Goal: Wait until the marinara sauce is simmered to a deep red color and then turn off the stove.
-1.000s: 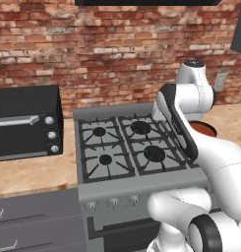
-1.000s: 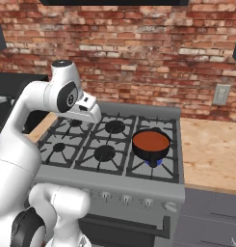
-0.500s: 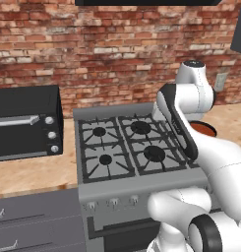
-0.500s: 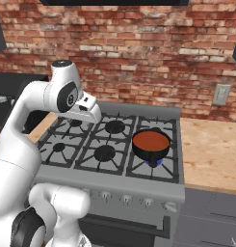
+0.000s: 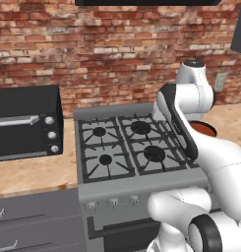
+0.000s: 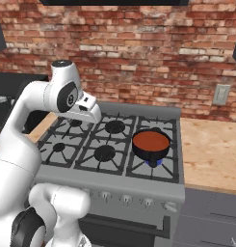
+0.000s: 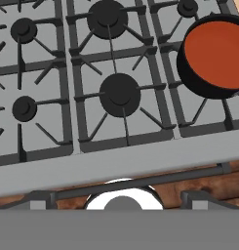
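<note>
The marinara sauce (image 6: 150,141) is a smooth red disc in a small black pan (image 6: 149,154) on the front right burner of the stove (image 6: 114,179). A blue flame (image 6: 153,163) shows under the pan. In the hand view the sauce (image 7: 216,49) lies at the upper right, above the stove's grey front strip (image 7: 121,163). Small grey knobs (image 6: 125,198) line the stove's front. My gripper (image 6: 93,115) hangs near the stove's front edge, well left of the pan. Its fingertips (image 7: 40,200) stand wide apart, so it is open and holds nothing.
A black toaster oven (image 5: 23,120) sits on the wooden counter left of the stove. More wooden counter (image 6: 211,154) runs to the right, with an outlet (image 6: 220,94) on the brick wall (image 6: 138,58) behind. Grey drawers (image 5: 28,226) lie below.
</note>
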